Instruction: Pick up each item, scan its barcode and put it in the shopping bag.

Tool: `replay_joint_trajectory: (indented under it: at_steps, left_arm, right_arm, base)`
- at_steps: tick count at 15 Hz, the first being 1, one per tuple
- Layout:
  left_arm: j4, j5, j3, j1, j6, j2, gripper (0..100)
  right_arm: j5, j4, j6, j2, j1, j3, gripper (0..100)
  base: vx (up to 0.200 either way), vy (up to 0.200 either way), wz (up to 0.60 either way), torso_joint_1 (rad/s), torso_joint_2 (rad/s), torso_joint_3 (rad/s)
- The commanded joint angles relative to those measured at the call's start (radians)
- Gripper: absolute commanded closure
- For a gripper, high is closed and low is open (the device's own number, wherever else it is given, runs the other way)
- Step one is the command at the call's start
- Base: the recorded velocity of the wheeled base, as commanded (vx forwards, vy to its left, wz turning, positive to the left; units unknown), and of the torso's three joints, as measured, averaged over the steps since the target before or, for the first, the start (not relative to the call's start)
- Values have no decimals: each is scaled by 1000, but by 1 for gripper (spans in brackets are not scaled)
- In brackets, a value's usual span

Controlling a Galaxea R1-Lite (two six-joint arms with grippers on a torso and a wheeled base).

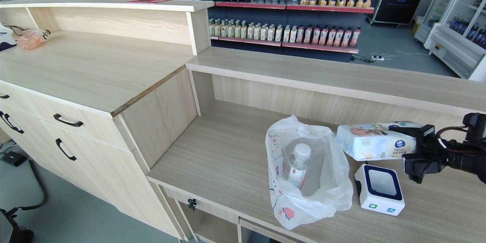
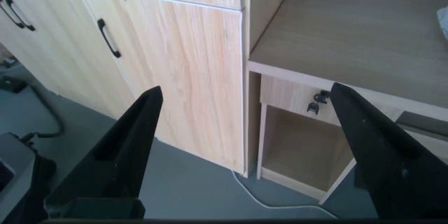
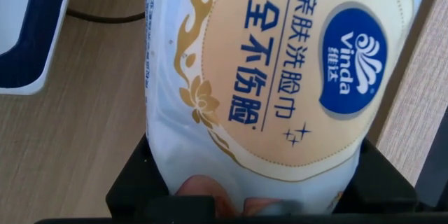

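**While the tissue pack sits in the right jaws, the scan is the step to get right**

Since the left gripper (image 2: 245,92) hangs nearest, begin there: its jaws stand wide apart with nothing between them, in front of the cabinet doors and off the surface (image 1: 212,163).

On the surface, at about 5 o'clock in the head view, the shopping bag (image 1: 281,197) stands open with a bottle (image 1: 298,165) upright inside. Just beside it, at its 3 o'clock, lies the scanner (image 1: 379,190), window facing up. Beyond the scanner, at its 12 o'clock, the right gripper (image 1: 415,150) is clamped on one end of the tissue pack (image 1: 374,140). The pack's free end points toward the bag's far rim.

The step in hand looks like the scan. To do it well, the pack should be brought squarely over the window with its barcode side turned down, held level and close, not rushed on to the bag. I cannot see a barcode anywhere, so the wrist may need to roll the pack first. A one-ended grip could let the soft pack sag.

The head view gives the layout — bag, scanner and pack in relation. The right wrist view gives what that one cannot: the pack's printed face turned up toward the camera, both jaws pressing its sides, and the scanner's corner off to one side, so the pack is not over the window. Whether the pack is clear of the surface, I cannot tell.

Farthest off, shelves of bottles (image 1: 284,34) line the back wall.
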Motion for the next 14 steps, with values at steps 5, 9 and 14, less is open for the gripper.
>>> replay_joint_trajectory:
  at_steps: [5,9,14]
  left_arm:
    - [0,0,0,1,0,0,0]
    - [0,0,0,-1,0,0,0]
    - [0,0,0,-1,0,0,0]
  right_arm:
    - [1,0,-39,39,-1,-20,100]
    - [1,0,-62,48,-6,-18,100]
    - [-1,2,-59,28,-16,-20,100]
  base:
    - [0,0,0,0,0,0]
    - [0,0,0,0,0,0]
    - [0,0,0,0,0,0]
